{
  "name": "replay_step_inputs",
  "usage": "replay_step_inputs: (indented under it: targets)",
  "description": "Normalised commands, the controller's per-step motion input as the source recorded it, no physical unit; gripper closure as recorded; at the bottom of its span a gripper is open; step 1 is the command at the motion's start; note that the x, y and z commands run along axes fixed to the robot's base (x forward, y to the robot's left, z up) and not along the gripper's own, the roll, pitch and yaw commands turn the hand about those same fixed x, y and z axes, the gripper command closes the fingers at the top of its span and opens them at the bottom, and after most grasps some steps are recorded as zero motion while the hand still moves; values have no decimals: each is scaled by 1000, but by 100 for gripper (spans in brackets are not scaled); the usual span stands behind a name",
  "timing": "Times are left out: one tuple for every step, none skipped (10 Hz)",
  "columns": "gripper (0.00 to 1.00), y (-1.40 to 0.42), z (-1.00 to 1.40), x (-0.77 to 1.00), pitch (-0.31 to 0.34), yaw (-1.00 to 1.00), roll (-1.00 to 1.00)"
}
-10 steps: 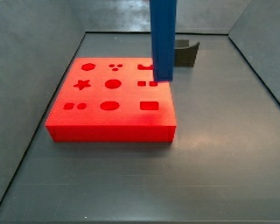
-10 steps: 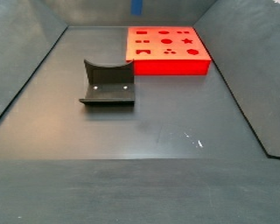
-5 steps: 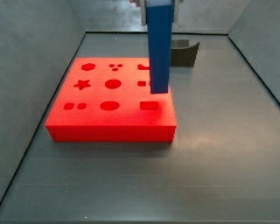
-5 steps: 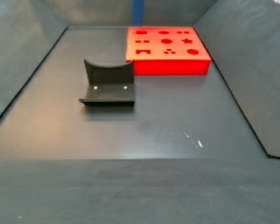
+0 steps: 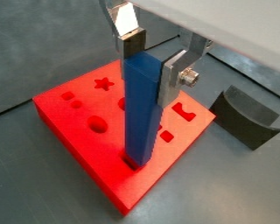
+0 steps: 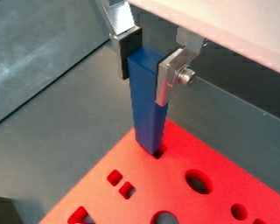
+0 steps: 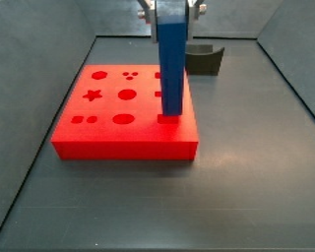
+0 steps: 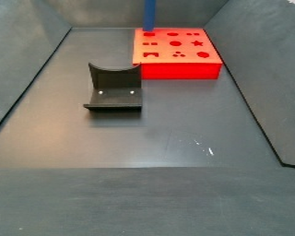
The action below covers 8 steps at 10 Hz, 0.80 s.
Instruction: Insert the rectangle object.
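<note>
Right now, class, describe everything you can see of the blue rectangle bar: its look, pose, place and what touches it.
The rectangle object is a tall, slender, plain blue bar with flat faces, smooth and plastic-looking. It stands upright, its top clamped between the silver fingers of the gripper, above the flat red block. Its lower end hovers just above the rectangular hole near the block's corner, as both wrist views show.
</note>
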Motion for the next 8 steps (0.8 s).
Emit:
replay_step_inputs:
  targets:
    - [100, -6, -186, -60, -19, 0, 0]
    - [100, -20, -183, 0, 0, -3, 11]
    - [100, 0, -183, 0, 0, -11, 0]
    - [100, 0, -171, 0, 0, -23, 10]
    - [100, -14, -149, 0, 0, -26, 0]
    - [100, -83, -146, 0, 0, -31, 0]
    - [100, -89, -174, 11, 0, -60, 0]
    - [100, -131, -214, 63, 0, -49, 0]
